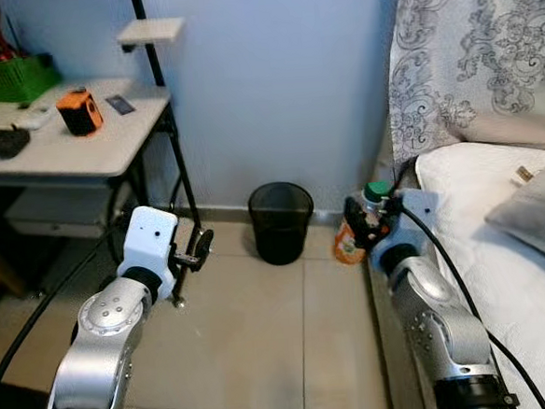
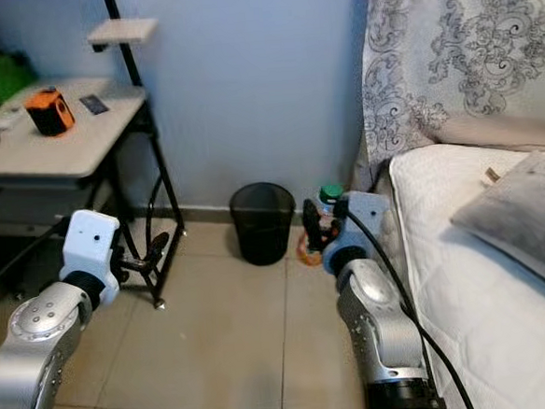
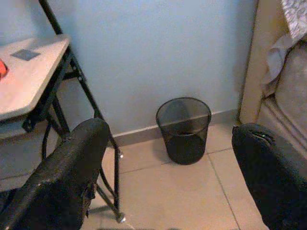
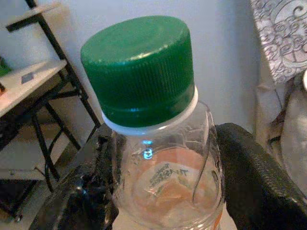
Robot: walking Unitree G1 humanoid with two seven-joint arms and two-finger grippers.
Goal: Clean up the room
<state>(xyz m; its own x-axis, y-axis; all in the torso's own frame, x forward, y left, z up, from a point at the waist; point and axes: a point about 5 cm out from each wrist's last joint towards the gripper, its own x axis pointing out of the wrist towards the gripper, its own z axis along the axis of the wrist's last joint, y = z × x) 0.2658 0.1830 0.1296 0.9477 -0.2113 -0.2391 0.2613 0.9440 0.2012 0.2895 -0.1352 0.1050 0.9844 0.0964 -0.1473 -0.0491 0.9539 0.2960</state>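
Green-capped bottle (image 4: 163,143) clamped in right end effector (image 1: 366,224), bin (image 1: 281,221) beyond

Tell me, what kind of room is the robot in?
Probably a bedroom. A bed with a white cover and a grey pillow stands on the right, a desk on the left, and a black wastebasket sits by the blue wall between them.

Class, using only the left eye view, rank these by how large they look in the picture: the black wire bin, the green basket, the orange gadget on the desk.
Largest to smallest, as pictured:
1. black wire bin
2. green basket, partly cut off by the frame edge, so its place is unsure
3. orange gadget
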